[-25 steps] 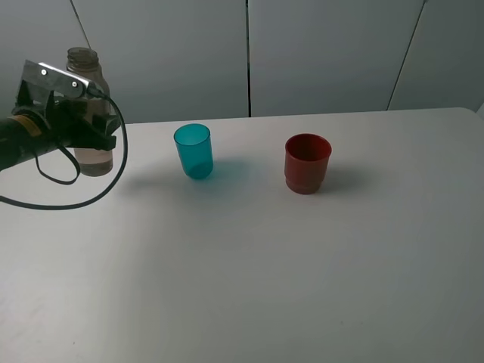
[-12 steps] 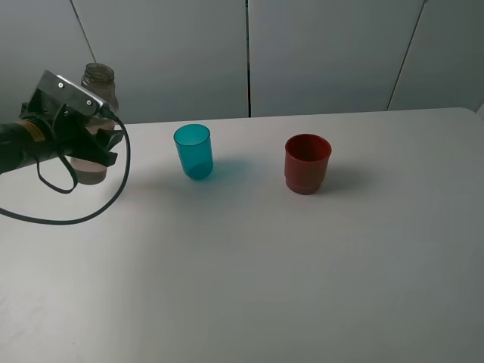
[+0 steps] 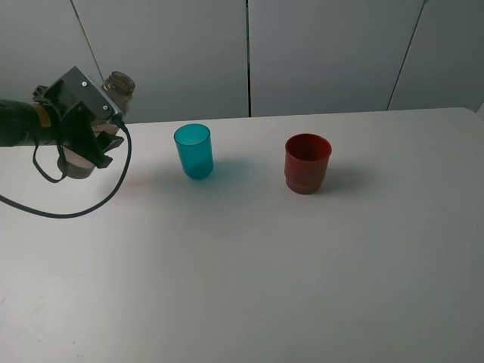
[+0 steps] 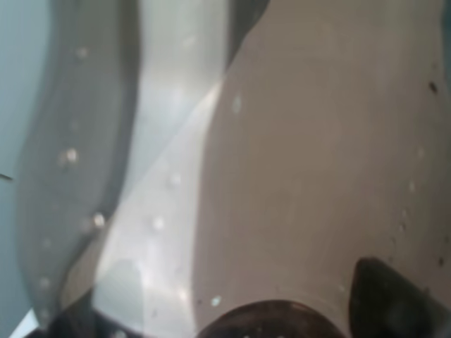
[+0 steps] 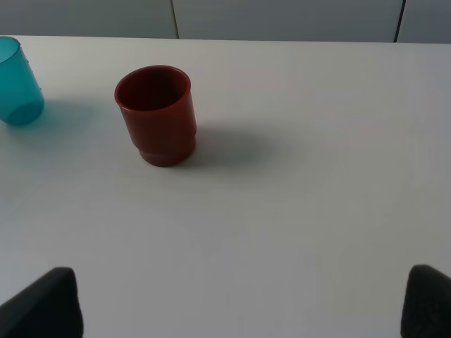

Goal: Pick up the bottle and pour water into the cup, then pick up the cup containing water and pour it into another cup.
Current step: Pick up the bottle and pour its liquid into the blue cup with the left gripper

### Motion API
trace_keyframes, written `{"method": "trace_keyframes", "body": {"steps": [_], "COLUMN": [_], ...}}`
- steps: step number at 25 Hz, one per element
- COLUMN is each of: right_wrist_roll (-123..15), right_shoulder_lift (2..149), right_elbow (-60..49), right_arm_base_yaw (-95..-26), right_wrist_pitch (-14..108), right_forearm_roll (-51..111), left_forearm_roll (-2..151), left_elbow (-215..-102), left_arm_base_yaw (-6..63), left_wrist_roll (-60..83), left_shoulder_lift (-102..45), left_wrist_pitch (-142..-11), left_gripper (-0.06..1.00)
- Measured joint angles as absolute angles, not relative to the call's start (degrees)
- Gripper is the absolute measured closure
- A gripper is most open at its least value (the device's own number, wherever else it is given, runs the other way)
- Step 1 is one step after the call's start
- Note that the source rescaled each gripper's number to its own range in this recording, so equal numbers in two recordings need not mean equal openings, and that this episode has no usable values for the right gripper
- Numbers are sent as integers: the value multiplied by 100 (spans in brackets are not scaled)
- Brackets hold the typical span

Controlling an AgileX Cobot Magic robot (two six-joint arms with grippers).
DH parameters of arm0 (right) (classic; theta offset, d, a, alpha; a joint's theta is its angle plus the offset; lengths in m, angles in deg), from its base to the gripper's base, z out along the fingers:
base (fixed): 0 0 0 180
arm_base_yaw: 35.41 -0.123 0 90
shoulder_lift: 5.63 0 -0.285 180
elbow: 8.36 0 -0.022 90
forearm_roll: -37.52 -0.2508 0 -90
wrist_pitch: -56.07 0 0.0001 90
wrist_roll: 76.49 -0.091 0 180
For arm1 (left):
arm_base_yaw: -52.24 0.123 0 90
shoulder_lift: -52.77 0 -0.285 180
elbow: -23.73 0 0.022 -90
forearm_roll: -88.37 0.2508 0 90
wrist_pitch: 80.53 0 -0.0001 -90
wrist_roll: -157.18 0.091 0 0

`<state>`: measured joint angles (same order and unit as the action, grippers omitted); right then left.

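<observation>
Exterior high shows me one bottle (image 3: 119,85), tilted, clamped in my left pincer (image 3: 89,141); two cups upright on the worktop (image 3: 265,265): teal cup (image 3: 193,151), red cup (image 3: 307,162). Right pincer (image 5: 236,304) spread apart.

Reads as a robotics lab or test bench. Bare white table (image 3: 302,287), matte, takes up the whole foreground. Behind it stands a wall of plain grey panels (image 3: 333,53), split by dark vertical seams (image 3: 248,57). A black robot arm (image 3: 23,125) reaches in from the side, with a metal bracket (image 3: 76,83) on its wrist and a loose black cable (image 3: 121,175) looping over the tabletop. The props are plain plastic: teal cup (image 3: 193,151), red cup (image 3: 307,162), capless bottle (image 3: 119,85). Flat, even indoor light with soft shadows.
</observation>
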<state>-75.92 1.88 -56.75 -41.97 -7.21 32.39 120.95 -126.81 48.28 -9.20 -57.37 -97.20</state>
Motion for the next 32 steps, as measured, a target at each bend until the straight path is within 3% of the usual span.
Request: {"method": "trace_keyframes", "body": {"steps": [32], "right_wrist_roll": [-7592], "right_shoulder_lift": [188], "right_elbow": [-5675], "right_arm_base_yaw": [-4197], "right_wrist_pitch": [-721], "right_forearm_roll": [3239], "left_forearm_roll": [12824], "left_elbow": [-12762], "left_arm_base_yaw": [4731], "left_wrist_roll": [-1207], "left_shoulder_lift": [-5727], "left_wrist_pitch": [-9849], "left_gripper": [94]}}
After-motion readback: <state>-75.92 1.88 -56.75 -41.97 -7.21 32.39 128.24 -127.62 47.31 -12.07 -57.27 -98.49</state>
